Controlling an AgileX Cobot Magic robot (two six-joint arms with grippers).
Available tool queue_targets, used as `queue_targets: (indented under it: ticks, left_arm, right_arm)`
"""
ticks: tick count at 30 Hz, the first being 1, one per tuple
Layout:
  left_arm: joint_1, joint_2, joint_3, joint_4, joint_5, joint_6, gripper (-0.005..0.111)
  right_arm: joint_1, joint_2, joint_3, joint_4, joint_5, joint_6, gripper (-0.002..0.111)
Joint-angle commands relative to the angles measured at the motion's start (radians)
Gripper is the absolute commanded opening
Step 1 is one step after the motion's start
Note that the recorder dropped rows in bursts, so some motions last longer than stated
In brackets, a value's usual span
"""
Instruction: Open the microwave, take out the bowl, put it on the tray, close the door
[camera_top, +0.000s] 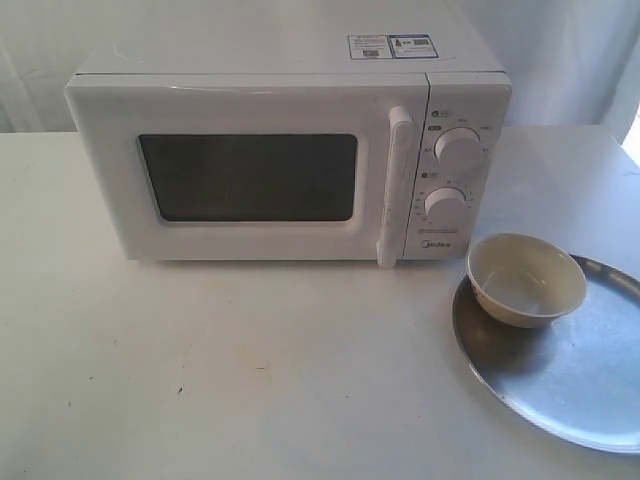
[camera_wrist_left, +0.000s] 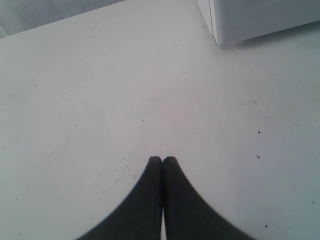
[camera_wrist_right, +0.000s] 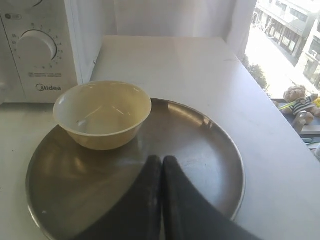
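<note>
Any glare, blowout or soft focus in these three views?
Exterior view: soft and hazy overall, blown out at the right edge, patchy reflections on the tray. Left wrist view: even light, left gripper blurred close to the lens. Right wrist view: outdoor window overexposed, right gripper out of focus, bowl sharp.

— What are you getting besides the job itself?
— You're looking at a white counter (camera_top: 250, 370) that is showing small dark specks. A striped teddy bear (camera_wrist_right: 299, 102) is sitting past its edge, and sunlit buildings (camera_wrist_right: 292, 20) are showing outside.
</note>
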Motion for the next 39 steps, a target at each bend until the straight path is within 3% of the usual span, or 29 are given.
queue_targets:
  ticks: [1, 39]
  left_arm:
    - [-0.003, -0.002, -0.002, -0.008, 0.001, -0.004, 0.000]
    - [-0.003, -0.002, -0.002, -0.008, 0.001, -0.004, 0.000]
  right_arm:
    - [-0.007, -0.006, 0.002, -0.005, -0.001, -0.047, 0.000]
    - [-0.007, -0.006, 0.002, 0.002, -0.003, -0.027, 0.000]
